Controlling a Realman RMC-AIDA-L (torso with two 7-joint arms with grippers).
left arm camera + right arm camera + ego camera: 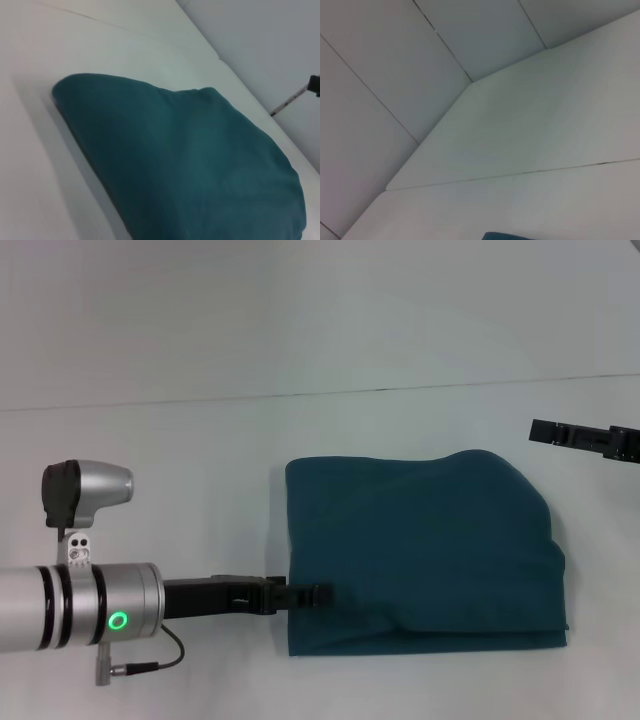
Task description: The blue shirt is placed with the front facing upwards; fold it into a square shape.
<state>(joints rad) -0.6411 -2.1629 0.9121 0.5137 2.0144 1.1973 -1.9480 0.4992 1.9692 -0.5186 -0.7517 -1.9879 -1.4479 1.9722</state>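
at the blue shirt [420,550]'s left edge the left gripper [318,592] lies, grip unclear, likely squaring the fold; right gripper [545,430] idles apart.

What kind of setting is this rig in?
Probably a lab test bench: a bare white table, plain panelled wall, and only a folded blue shirt laid out between the two arms.

white table [150,460] — only the folded blue shirt [425,550] lies flat on it.
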